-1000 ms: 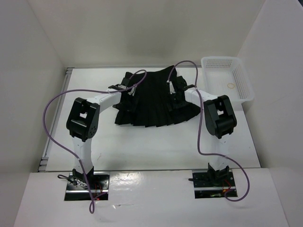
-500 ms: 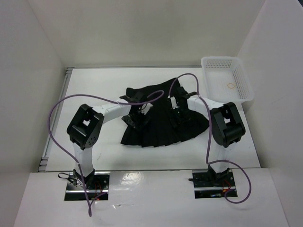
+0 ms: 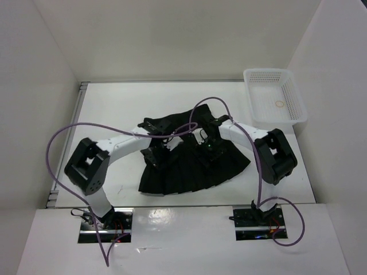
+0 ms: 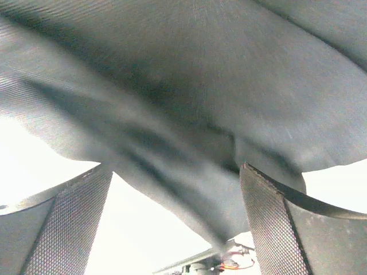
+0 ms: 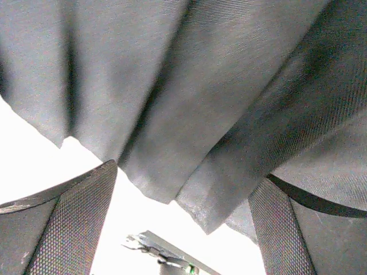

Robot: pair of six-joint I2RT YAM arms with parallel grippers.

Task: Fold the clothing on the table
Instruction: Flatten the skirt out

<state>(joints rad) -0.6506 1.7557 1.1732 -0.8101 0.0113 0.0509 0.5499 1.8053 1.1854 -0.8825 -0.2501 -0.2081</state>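
Spread wide on the left gripper [image 3: 156, 156], nothing pinched; same on the right gripper [image 3: 207, 150], splayed and slack. Both down over the skirt [image 3: 189, 175], well left of the basket [image 3: 299, 112] and nearer the arm bases than the basket. Skirt spread out nearly flat there on the table [image 3: 114, 109], pleats fanned toward the bases, far edge seemingly lying flat. Perhaps no fold laid yet; likely folding and smoothing to go. From above, only outline and arm pose, jaws lost against black cloth. From the wrists, mesh-textured fingers [image 4: 74, 223] far apart, fabric drooping between them, no clamp anywhere.
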